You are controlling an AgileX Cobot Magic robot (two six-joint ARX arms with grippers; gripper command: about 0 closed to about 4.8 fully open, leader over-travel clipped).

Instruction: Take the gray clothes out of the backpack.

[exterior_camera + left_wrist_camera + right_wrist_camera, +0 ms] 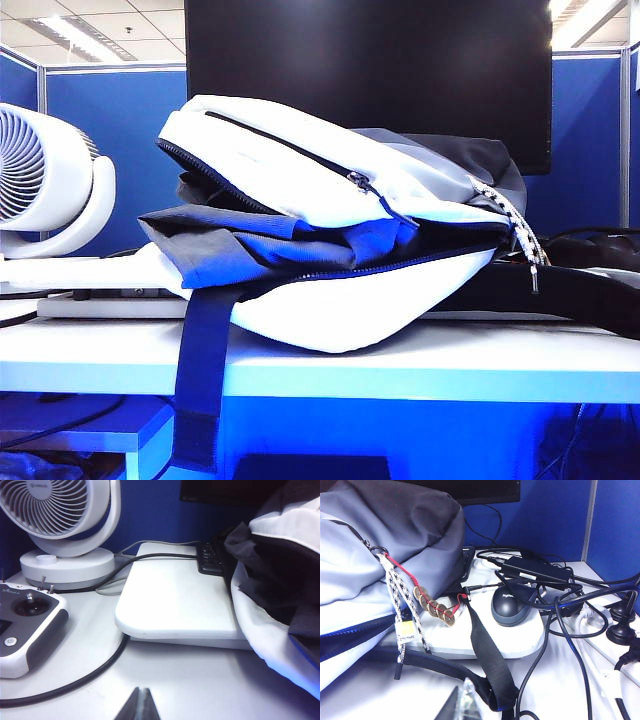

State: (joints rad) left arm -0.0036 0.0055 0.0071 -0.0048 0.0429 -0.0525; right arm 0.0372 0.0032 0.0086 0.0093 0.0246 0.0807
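Observation:
The white backpack [300, 160] lies on its side on the table, its main zipper open. The gray clothes [250, 245], dark folds tinted blue, bulge out of the opening toward the left. Neither gripper shows in the exterior view. My left gripper [142, 692] is shut and empty, held well above the tabletop, apart from the backpack [265, 635] and the gray clothes [250, 565] spilling from it. My right gripper [462, 692] is also shut and empty, near the backpack's [355, 595] gray-panelled end, beside a black strap [487, 660] and the speckled cord [395, 590].
A white fan [65, 525], a remote controller [25, 625], a black cable [95, 670] and a white pad [175, 600] lie by the left gripper. A mouse [510, 605], power adapter [535, 570], tangled cables [570, 620] and coins on red string [435, 607] crowd the right. A navy strap [200, 370] hangs over the table edge.

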